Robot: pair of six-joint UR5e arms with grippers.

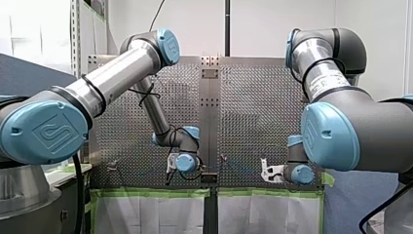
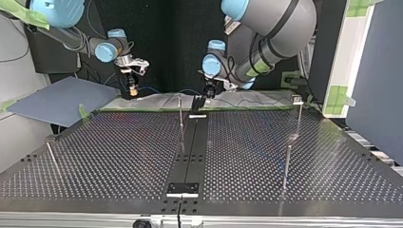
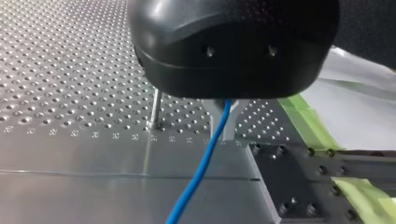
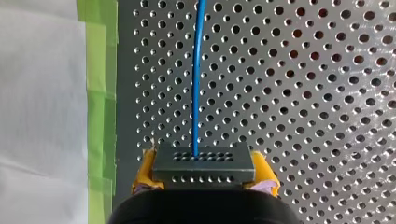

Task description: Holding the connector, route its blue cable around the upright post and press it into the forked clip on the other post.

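Note:
My right gripper (image 4: pixel 204 171) is shut on a dark grey connector (image 4: pixel 203 162), which sits between its yellow pads. A blue cable (image 4: pixel 197 74) runs straight out of the connector over the perforated table. In the left wrist view my left gripper (image 3: pixel 224 133) has its metal fingers shut on the blue cable (image 3: pixel 201 172), which hangs down from them toward the table. A thin upright post (image 3: pixel 156 109) stands just beside this gripper. In the top view my right gripper (image 2: pixel 133 88) is at the upper left, my left gripper (image 2: pixel 208 91) near the middle, and a post (image 2: pixel 180 111) stands close by.
More thin posts stand on the table in the top view: one with a small top piece (image 2: pixel 298 111) at the far right, one nearer (image 2: pixel 287 164), one at the left (image 2: pixel 52 154). Green tape (image 4: pixel 99 84) and white sheeting border the table's edge.

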